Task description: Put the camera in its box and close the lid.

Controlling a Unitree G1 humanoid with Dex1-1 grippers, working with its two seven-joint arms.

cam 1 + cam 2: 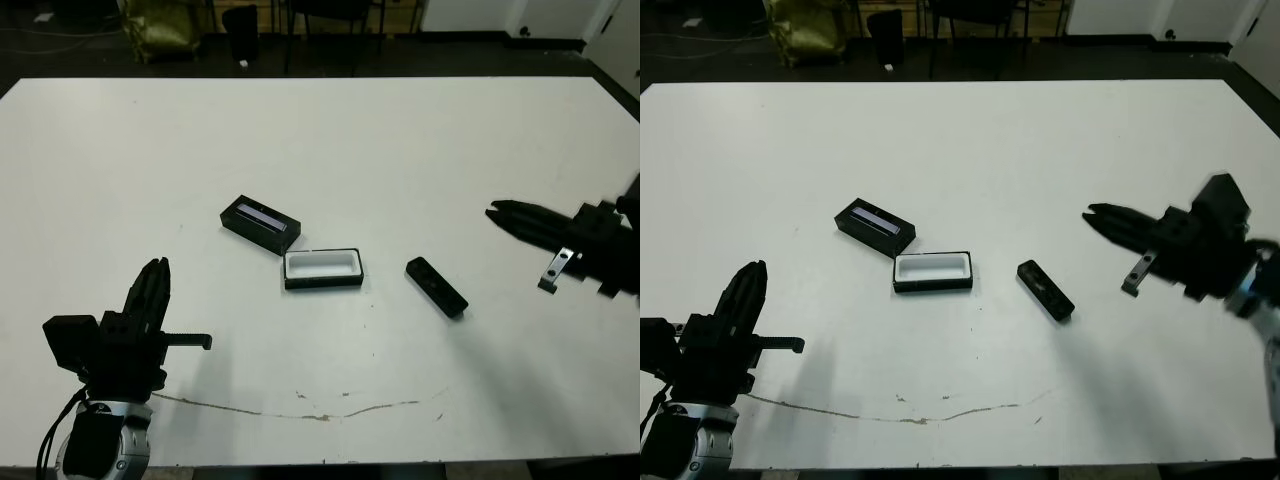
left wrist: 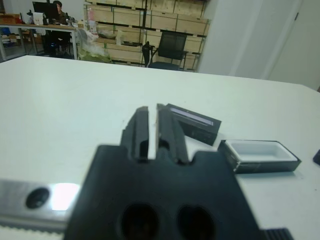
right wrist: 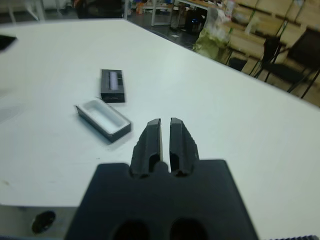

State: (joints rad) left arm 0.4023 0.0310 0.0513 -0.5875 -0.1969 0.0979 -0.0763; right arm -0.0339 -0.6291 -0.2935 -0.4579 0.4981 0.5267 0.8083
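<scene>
on the white desk (image 1: pixel 330 150), mid-surface, the box (image 1: pixel 322 268) lies open with its white lining bare, the lid (image 1: pixel 260 222) just beside it on the far-left corner, pale strip up, and the camera (image 1: pixel 437 286) flat on the desk near the box's right end, apart from it and lying at a slant. neither end effector holds anything: the left end effector (image 2: pixel 152 127) hovers near the front left corner of the desk, its two fingers drawn narrow with only a slit between them, and the right end effector (image 3: pixel 165 140) hangs over the right side, likewise nearly closed, pointing left, past the far side of the camera and well apart from it. nothing is in the box yet, so picking up the camera looks like the step in hand. to do it well, the right end effector would likely need to spread its fingers first, turn to span the bar's narrow width and not its length, and come down over its middle so the bar lifts level. the glossy, thin bar may slip or skate along the desk if pinched off-centre. since the camera lies askew to the box, it would need turning in line with the tray before lowering.
</scene>
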